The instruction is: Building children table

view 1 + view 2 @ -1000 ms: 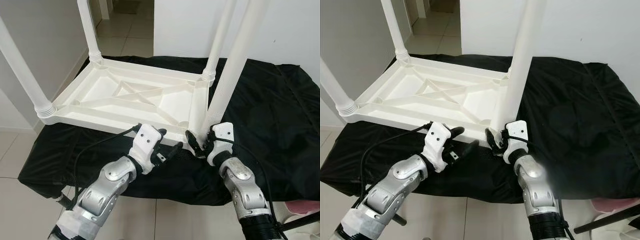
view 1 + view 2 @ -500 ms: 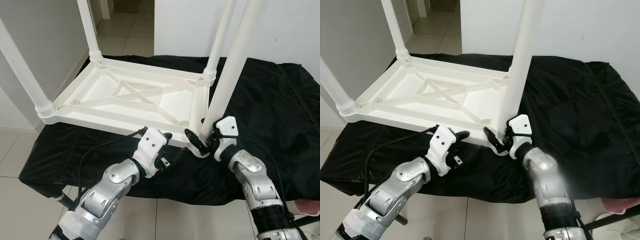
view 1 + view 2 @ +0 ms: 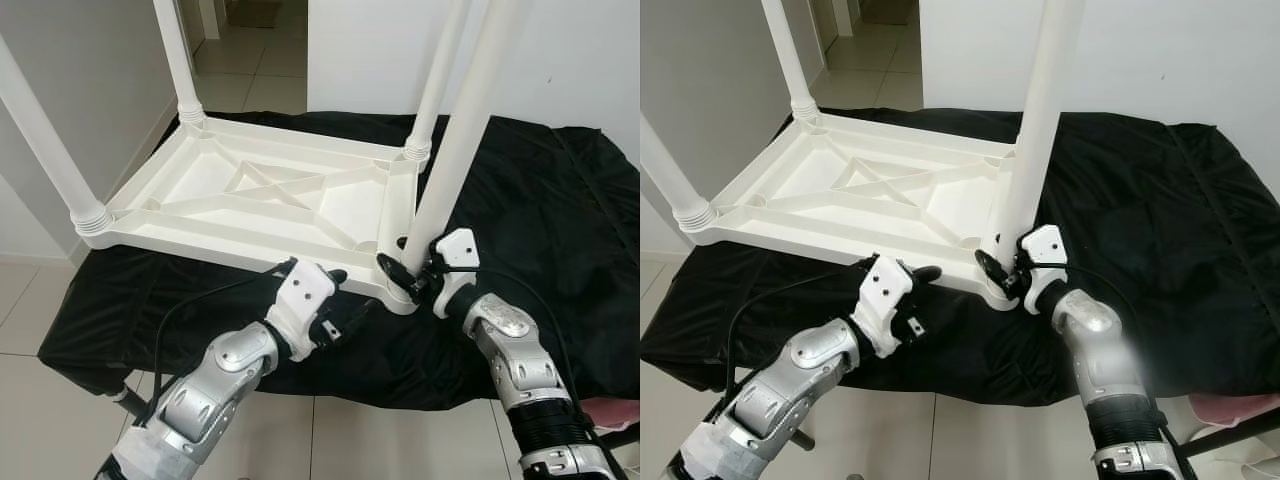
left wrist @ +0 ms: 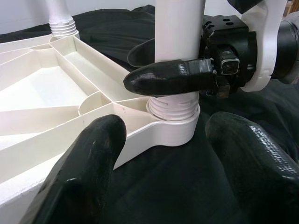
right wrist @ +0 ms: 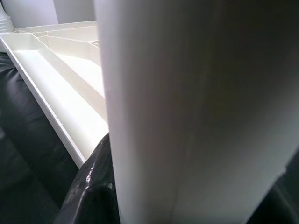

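1. The right hand [image 3: 405, 277] has barely moved at the near corner of the tabletop [image 3: 262, 192] and still closes its fingers [image 4: 169, 77] round the base of the near leg [image 3: 455, 150], right above the threaded collar.
2. That leg, which leaned a little a second ago, now appears to stand straighter in its corner socket [image 4: 172, 128], though the head views make this hard to judge.
3. The left hand [image 3: 340, 300] has slid along the tabletop's near edge toward the right hand; its spread fingers [image 4: 88, 154] now face the socket from just beside it, without touching the leg.
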Motion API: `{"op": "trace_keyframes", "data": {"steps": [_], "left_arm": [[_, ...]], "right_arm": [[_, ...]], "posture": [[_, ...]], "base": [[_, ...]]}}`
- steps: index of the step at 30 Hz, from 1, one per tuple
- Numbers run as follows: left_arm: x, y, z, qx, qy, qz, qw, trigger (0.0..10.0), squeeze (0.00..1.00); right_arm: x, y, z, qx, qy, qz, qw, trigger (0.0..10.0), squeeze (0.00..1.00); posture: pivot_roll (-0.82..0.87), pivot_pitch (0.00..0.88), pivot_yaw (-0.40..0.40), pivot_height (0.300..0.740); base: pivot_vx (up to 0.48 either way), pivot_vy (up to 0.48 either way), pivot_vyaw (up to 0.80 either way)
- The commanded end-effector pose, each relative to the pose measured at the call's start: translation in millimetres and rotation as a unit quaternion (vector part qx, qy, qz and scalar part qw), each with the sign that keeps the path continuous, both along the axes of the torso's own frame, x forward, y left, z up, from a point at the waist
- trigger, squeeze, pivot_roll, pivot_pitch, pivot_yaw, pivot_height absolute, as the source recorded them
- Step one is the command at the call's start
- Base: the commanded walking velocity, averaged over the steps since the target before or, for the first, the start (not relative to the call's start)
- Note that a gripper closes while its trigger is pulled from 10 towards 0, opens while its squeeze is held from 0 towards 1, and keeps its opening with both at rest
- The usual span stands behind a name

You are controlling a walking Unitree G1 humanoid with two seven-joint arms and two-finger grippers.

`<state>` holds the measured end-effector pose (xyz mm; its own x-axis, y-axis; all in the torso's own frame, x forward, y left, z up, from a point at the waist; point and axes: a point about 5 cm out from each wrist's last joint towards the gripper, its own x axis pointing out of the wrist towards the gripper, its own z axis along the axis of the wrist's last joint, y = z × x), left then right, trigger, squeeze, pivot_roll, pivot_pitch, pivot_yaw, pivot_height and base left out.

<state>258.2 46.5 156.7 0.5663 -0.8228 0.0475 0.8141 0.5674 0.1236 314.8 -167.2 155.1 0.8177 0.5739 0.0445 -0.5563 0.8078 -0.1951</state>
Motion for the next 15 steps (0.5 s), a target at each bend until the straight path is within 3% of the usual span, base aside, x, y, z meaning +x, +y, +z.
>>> {"op": "trace_keyframes", "data": {"steps": [1,6,9,12,15], "left_arm": [[-7.5,-5.8,-3,0.015,0.005,-0.074,0.997,10.0,0.0],[-7.4,-6.4,-3,0.017,0.004,-0.078,0.997,10.0,0.0],[-6.9,-7.8,-4,0.018,0.005,-0.081,0.997,10.0,0.0],[-7.3,-8.5,-4,0.018,0.005,-0.083,0.996,10.0,0.0],[-8.3,-9.4,-5,0.019,0.005,-0.086,0.996,10.0,0.0]], "right_arm": [[-3.1,5.6,-8,0.01,0.019,0.002,1.0,10.0,0.0],[-5.2,6.2,-9,0.022,0.024,-0.024,0.999,10.0,0.0],[-8.6,7.4,-12,0.029,0.033,-0.088,0.995,10.0,0.0],[-10.1,9.4,-14,0.039,0.037,-0.116,0.992,10.0,0.0],[-14.0,14.9,-17,0.063,0.051,-0.178,0.981,10.0,0.0]], "posture": [[-0.06,0.064,0.021,0.74],[-0.07,0.061,0.02,0.74],[-0.08,0.057,0.02,0.74],[-0.08,0.055,0.022,0.74],[-0.08,0.051,0.024,0.74]], "base": [[0.0,0.0,0.0],[0.0,0.0,0.0],[0.0,0.0,0.0],[0.0,0.0,0.0],[0.0,0.0,0.0]]}}
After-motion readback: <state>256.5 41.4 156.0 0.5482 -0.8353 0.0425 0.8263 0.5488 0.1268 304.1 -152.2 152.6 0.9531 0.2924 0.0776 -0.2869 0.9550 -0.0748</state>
